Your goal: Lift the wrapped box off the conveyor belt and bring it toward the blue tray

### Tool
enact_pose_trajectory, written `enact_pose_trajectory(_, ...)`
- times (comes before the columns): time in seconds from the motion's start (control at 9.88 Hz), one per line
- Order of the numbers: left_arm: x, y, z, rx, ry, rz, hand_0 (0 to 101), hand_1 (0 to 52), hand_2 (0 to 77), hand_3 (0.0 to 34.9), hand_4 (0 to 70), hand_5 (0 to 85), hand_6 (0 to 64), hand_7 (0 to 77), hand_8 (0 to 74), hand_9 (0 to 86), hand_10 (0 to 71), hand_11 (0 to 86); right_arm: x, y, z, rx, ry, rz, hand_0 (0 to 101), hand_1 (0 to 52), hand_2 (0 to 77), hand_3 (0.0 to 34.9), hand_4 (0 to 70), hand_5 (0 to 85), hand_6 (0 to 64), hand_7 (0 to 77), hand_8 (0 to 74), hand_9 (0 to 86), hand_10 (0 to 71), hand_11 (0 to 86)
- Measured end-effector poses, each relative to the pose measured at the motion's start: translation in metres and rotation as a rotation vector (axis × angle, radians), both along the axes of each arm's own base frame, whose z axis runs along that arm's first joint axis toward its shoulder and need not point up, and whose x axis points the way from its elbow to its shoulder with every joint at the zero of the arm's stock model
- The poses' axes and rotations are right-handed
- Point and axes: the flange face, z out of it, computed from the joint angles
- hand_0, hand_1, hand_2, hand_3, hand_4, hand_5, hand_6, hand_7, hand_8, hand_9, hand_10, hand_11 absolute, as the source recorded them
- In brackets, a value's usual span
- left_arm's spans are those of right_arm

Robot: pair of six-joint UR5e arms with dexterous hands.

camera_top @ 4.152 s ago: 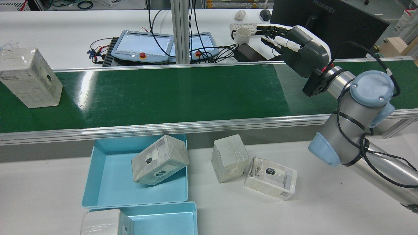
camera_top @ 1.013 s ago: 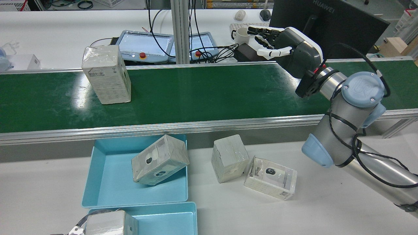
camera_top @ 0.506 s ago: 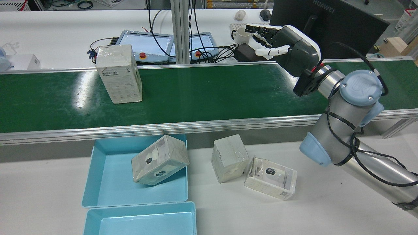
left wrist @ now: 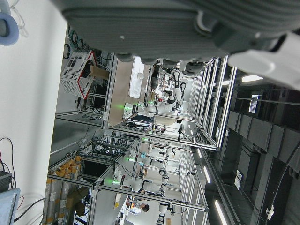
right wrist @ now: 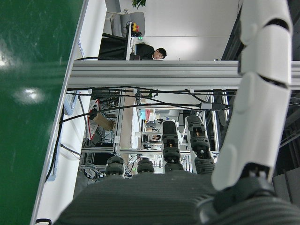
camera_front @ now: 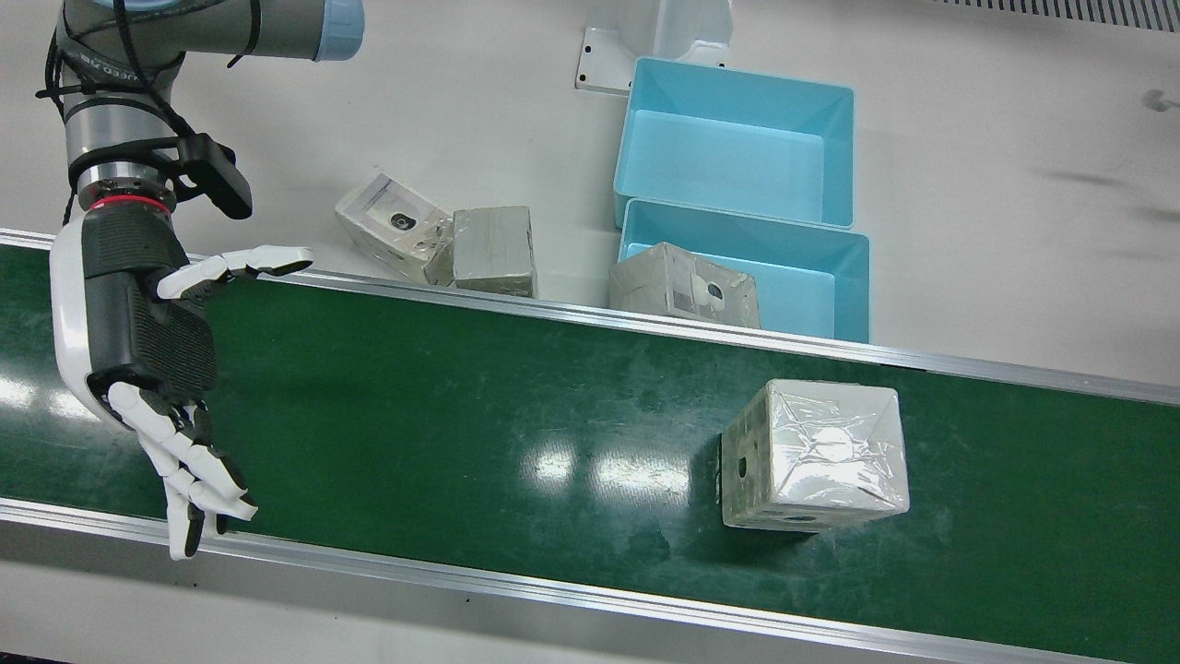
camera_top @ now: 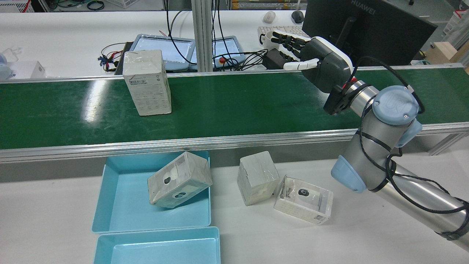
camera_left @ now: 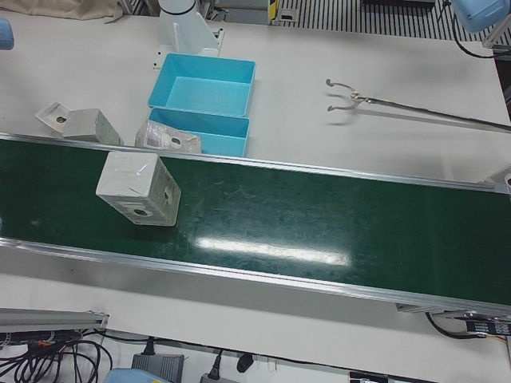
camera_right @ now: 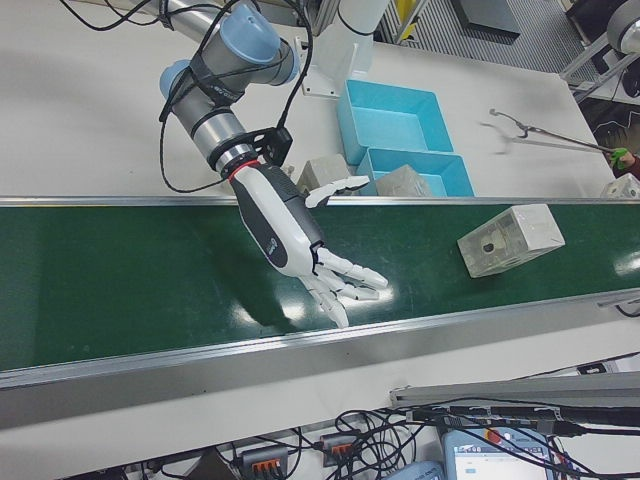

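The wrapped box (camera_top: 147,82) stands upright on the green conveyor belt (camera_top: 238,106), left of centre in the rear view. It also shows in the front view (camera_front: 816,454), the left-front view (camera_left: 140,189) and the right-front view (camera_right: 510,240). My right hand (camera_top: 315,58) is open and empty, held over the belt well to the box's right, palm toward the box; it also shows in the front view (camera_front: 147,350). The blue tray (camera_top: 121,209) holds another wrapped box (camera_top: 179,179). My left hand (left wrist: 140,23) shows only as a palm in its own view.
A second blue tray (camera_top: 157,249) lies nearest the robot. Two wrapped boxes (camera_top: 257,177) (camera_top: 304,200) lie on the white table right of the trays. A long grabber tool (camera_left: 343,96) reaches over the table. Pendants and a monitor (camera_top: 366,25) stand behind the belt.
The box has ridden the belt rightward in the rear view, toward my right hand. The right hand has shifted a little left and lower. The box in the nearest tray is gone.
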Motion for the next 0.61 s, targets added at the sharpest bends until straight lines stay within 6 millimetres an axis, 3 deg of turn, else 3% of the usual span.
enact_pose_trajectory(0.2, 0.0, 0.0, 0.0, 0.0, 0.0, 0.0, 0, 0.0, 1.1, 0.0, 0.0, 0.5, 0.0, 0.5, 0.5, 0.0, 0.0, 0.0, -0.0082, 0.0021, 0.0022, -0.001, 0.009, -0.008, 45, 10.4, 15.8, 8.1, 30.5, 4.9, 3.3, 19.6, 0.5, 3.3, 4.4, 6.5)
enact_pose_trajectory(0.61, 0.0, 0.0, 0.0, 0.0, 0.0, 0.0, 0, 0.0, 1.1, 0.0, 0.0, 0.5, 0.0, 0.5, 0.0, 0.0, 0.0, 0.0, -0.0124, 0.002, -0.0008, 0.003, 0.011, -0.012, 45, 10.4, 15.8, 12.7, 31.1, 6.5, 3.8, 20.7, 0.5, 3.8, 5.4, 7.1)
